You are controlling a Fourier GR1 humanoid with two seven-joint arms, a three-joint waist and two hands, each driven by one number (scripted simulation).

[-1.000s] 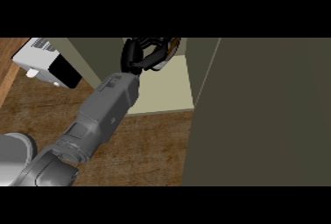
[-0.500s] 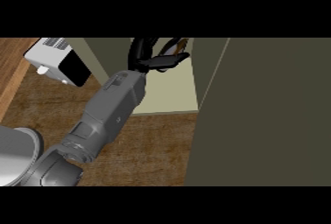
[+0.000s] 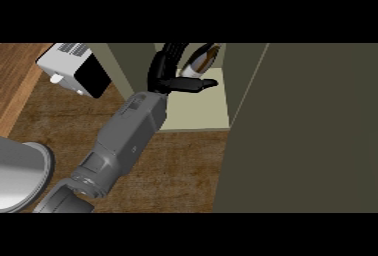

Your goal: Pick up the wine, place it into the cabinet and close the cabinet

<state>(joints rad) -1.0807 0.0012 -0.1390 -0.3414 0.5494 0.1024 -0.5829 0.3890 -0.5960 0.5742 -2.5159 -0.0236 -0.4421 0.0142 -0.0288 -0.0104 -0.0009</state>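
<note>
While the left hand (image 3: 171, 75) lets go of the wine (image 3: 201, 61) over the cabinet (image 3: 199, 112) shelf — glass, likely heavy, slippery, breakable — best gripped mid-body.

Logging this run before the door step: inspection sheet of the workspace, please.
Surface: brown wooden counter, bare where it shows.
Job's things: wine bottle tilted over the pale cabinet shelf; cabinet door open at the right.
Clutter: white appliance with a black front at the upper left.
Hands: one hand open beside the bottle; which arm it is cannot be told. No other hand seen.
Cables: nothing seen.
Surroundings: grey robot body at the lower left.
</note>
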